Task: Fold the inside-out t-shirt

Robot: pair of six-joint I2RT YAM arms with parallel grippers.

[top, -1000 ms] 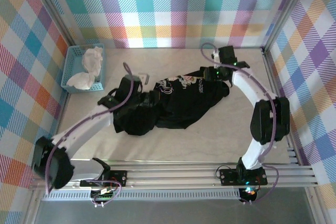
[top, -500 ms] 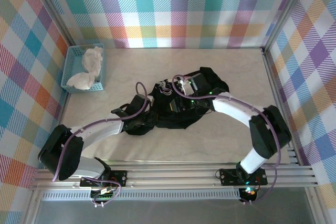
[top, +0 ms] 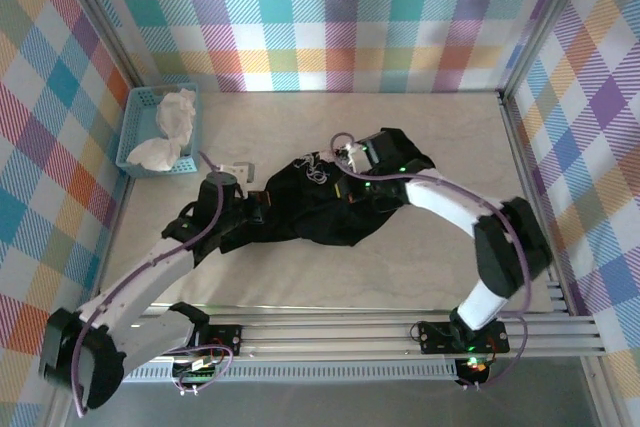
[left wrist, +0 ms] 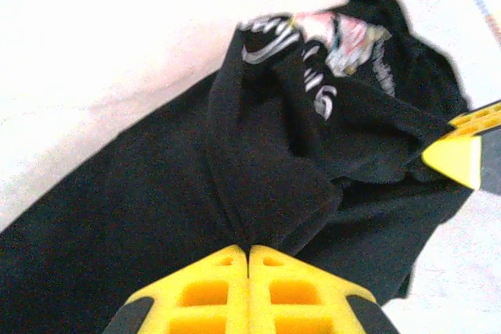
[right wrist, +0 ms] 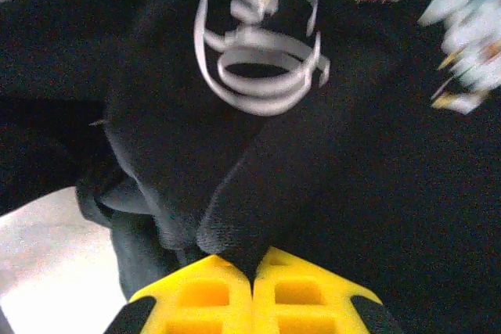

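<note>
T-shirt [top: 300, 222] is seen bunched on the table [top: 400, 277], to the right of the basket [top: 127, 132] and apart from it, a little nearer the arm bases than the basket is; its long axis is laid slantwise, with one end turned toward the basket side and the near edge, and the other end pointed away from the basket toward the far right; collar and hem cannot be told apart in the bunching; rose print [left wrist: 344, 33] and script lettering [right wrist: 258, 60] are turned up, on the half farther from the basket; basket is stood upright with its open side up, and white cloth [top: 172, 122] is heaped inside it; left gripper [left wrist: 249, 249] is found at the shirt end nearer the basket, its fingers pressed together with a ridge of black fabric clamped between them; right gripper [right wrist: 252, 260] is placed farther from the basket, at the shirt's middle just short of the lettering, its fingers likewise closed on a pinched fold of the same shirt; fabric is drawn into creases at both pinches
</note>
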